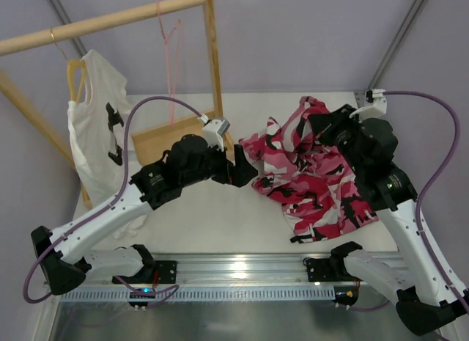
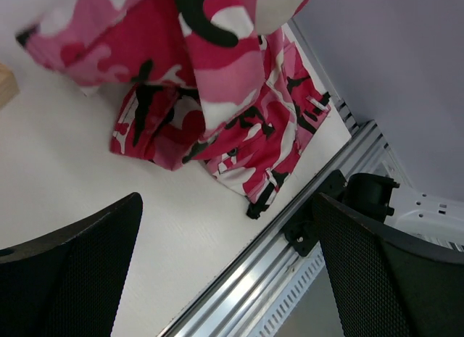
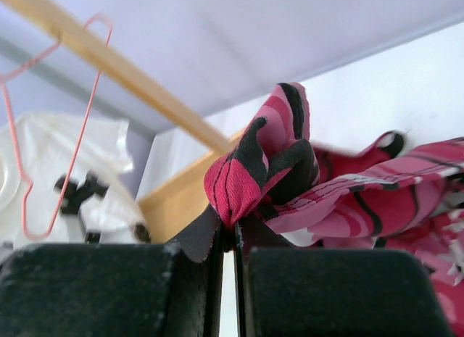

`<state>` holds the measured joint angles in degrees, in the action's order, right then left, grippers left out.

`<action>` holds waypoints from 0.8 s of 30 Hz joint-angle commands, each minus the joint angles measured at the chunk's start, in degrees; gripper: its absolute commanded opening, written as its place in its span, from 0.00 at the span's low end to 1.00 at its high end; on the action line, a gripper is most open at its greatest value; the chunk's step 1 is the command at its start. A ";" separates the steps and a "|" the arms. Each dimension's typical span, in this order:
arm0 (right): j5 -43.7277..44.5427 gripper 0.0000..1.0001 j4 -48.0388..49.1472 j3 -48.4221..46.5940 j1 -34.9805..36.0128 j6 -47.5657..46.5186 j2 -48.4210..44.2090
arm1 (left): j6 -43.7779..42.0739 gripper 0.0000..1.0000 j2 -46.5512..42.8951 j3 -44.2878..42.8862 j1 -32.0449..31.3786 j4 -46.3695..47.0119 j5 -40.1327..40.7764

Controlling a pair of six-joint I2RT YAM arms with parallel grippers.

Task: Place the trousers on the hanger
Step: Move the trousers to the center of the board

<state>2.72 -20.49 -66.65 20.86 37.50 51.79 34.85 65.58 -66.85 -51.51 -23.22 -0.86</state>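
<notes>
Here the right hand (image 3: 228,234) pinches the trousers (image 1: 315,176) on the bench (image 1: 209,213); left hand (image 2: 228,279) spread; hanger (image 1: 171,77) hangs far left near a T-shirt (image 1: 95,114).

No legible text or numbers anywhere; black print on the white T-shirt (image 1: 91,139) unreadable.

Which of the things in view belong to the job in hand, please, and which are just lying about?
Job: trousers, pinched by the shut right gripper; pale-pink wire hanger on the rail; left gripper, open.
Lying about: white T-shirt; yellow hanger carrying it.
</notes>
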 commanded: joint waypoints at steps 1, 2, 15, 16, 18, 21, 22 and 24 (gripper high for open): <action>17.73 0.04 -1.21 -4.89 -0.03 -0.56 1.36 | -0.66 1.00 1.74 -2.67 0.00 3.19 -4.58; 21.24 0.04 -1.83 -6.11 -0.73 -1.63 3.04 | -0.75 1.00 2.35 -2.59 0.00 2.49 -4.50; -11.13 0.04 -9.82 -30.62 -10.84 -21.92 44.07 | -3.21 1.00 8.50 0.93 0.00 -0.33 1.99; -14.29 0.04 -11.57 -33.08 -10.76 -22.98 46.36 | -2.95 1.00 9.47 0.76 0.00 0.28 2.18; -18.70 0.23 -18.84 -39.24 -10.76 -22.56 51.46 | -2.95 1.00 12.44 -0.38 0.09 0.46 3.41; -14.16 0.64 -18.73 -31.99 -11.28 -17.22 45.90 | -3.21 1.00 16.14 -3.45 0.26 -0.68 5.95; -10.06 0.75 -17.58 -24.48 -11.98 -15.54 43.25 | -3.21 1.00 18.24 -4.33 0.27 -1.21 6.57; -8.70 0.87 -14.86 -17.06 -14.96 -11.42 37.80 | -2.69 1.00 20.63 -6.88 0.35 -2.79 8.76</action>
<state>-7.94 -34.24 -91.66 9.30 21.02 99.79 32.53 84.16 -68.77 -51.42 -25.28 3.51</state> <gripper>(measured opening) 0.821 0.996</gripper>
